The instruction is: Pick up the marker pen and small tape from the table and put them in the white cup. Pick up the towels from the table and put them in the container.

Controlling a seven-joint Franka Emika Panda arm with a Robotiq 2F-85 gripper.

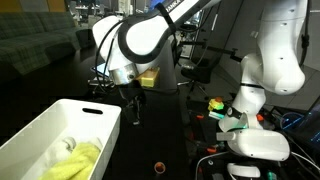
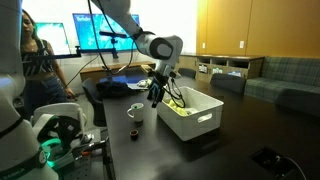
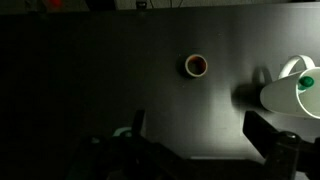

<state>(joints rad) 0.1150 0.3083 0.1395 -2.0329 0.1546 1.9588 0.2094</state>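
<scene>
The gripper [image 3: 197,121] hangs above the dark table [image 3: 90,70] with its claw apart. In the wrist view the two dark fingers [image 3: 264,132] stand wide at the bottom with only bare tabletop between them. In both exterior views the claw is too dark and small to judge.

The small tape [image 3: 196,65] lies flat on the table, out in the open and apart from the fingers. It sits nearer the table's edge that runs along the top of the wrist view than the claw does. In an exterior view it is only a tiny ring [image 1: 157,167] in the gloom.

The white cup [image 3: 290,92] stands beside the tape and is cut off by the right border of the wrist view. Something green [image 3: 307,83] shows inside it, but whether it is the marker pen cannot be told.

The yellow towels [image 1: 80,160] lie inside the white container [image 1: 60,125], which the picture's corner crops. In an exterior view the container [image 2: 200,118] stands just beside the claw, with the cup [image 2: 137,109] on the claw's other side. The table's edges mostly melt into the dark.
</scene>
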